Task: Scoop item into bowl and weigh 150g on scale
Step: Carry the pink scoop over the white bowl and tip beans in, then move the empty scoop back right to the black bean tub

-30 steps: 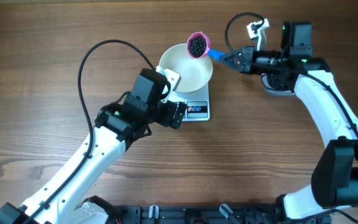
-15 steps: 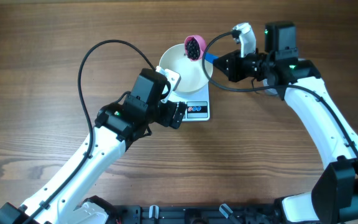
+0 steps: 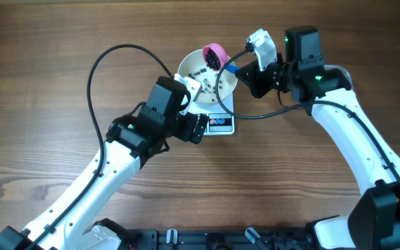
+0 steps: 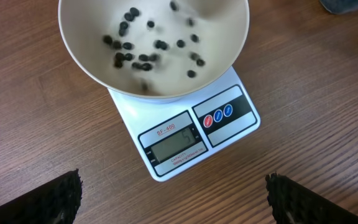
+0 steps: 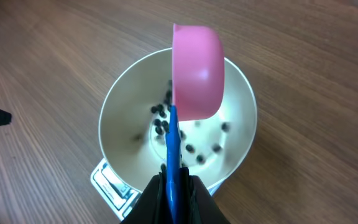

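right gripper (image 5: pixel 174 184), 6 o'clock: pinching pink scoop (image 5: pixel 196 71) by its blue handle | scoop tipped over bowl (image 5: pixel 122 115) | beads (image 5: pixel 161 129) scattered inside

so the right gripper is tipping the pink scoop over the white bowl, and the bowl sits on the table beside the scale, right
Not quite: the bowl sits on the scale, not beside it, as the left wrist view shows. The rest holds: the right gripper tips the pink scoop over the white bowl.

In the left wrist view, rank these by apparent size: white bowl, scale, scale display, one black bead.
1. white bowl, though cropped at the top and nearer the camera
2. scale, partly hidden under it
3. display
4. bead, clearly smallest
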Robot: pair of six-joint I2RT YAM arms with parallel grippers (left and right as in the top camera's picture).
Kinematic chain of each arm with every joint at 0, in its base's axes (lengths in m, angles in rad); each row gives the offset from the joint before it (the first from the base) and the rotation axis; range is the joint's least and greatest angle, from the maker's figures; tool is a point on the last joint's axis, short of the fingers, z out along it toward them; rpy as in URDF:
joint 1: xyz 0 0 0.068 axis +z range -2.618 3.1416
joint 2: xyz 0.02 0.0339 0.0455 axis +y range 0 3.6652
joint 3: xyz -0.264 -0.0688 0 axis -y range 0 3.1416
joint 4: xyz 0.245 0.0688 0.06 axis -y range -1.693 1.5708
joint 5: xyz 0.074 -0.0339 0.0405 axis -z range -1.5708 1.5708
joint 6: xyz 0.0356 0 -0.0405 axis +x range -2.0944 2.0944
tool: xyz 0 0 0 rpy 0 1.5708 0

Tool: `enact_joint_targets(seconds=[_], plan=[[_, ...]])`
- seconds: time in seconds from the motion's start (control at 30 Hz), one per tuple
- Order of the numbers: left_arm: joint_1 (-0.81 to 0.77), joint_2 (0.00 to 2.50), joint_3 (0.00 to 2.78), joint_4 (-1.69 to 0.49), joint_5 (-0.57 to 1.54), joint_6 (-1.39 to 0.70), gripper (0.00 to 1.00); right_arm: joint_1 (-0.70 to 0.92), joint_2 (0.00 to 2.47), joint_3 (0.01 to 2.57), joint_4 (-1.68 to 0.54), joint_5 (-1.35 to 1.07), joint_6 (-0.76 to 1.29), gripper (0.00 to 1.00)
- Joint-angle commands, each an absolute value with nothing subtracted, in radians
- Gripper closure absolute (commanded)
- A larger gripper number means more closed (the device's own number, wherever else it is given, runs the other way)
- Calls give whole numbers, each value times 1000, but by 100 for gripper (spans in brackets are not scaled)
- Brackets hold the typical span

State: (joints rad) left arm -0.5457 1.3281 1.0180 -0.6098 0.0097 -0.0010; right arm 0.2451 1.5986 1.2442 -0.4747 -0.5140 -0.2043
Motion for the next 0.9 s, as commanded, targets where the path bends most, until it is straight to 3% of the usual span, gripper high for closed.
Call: enact_joint_targets(seconds=[0.0, 0.27, 0.87], plan=[[-541, 1332, 1011, -609, 22, 15, 0, 256, 1568, 1251, -469, -490, -252, 96], [-541, 1332, 1011, -609, 22, 15, 0, 318, 1568, 1251, -456, -329, -417, 96], [-541, 1332, 1011, -609, 22, 15, 0, 390, 1556, 1290, -462, -174, -488, 96]])
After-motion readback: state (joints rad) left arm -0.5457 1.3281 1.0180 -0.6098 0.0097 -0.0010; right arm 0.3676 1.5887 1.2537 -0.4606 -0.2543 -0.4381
